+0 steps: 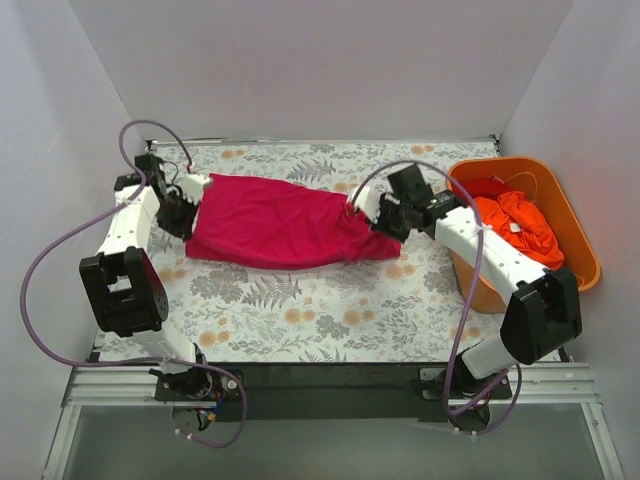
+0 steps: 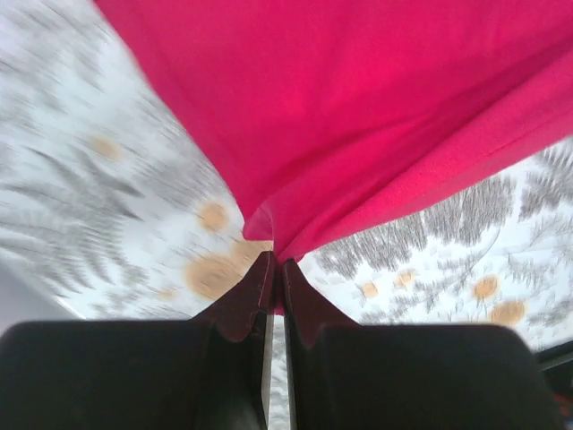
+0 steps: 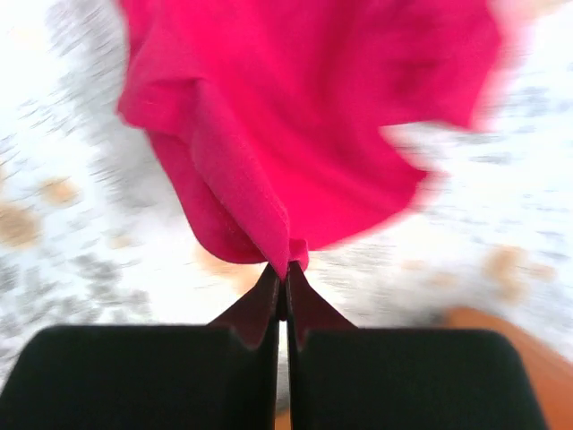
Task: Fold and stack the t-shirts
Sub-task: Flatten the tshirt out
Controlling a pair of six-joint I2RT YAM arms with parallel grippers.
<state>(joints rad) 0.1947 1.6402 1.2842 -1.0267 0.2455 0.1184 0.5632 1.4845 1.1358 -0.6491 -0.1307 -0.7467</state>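
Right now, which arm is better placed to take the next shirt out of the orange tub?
Right. The right fingers pinch the pink t-shirt at the end beside the tub holding the orange t-shirts; the left fingers pinch its other end, far from it. It must let go first.

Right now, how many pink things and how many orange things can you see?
Pink: 1, the pink t-shirt.
Orange: 2, the orange tub and the orange-red cloth heap inside it; I cannot tell how many shirts are in the heap.
Total: 3.
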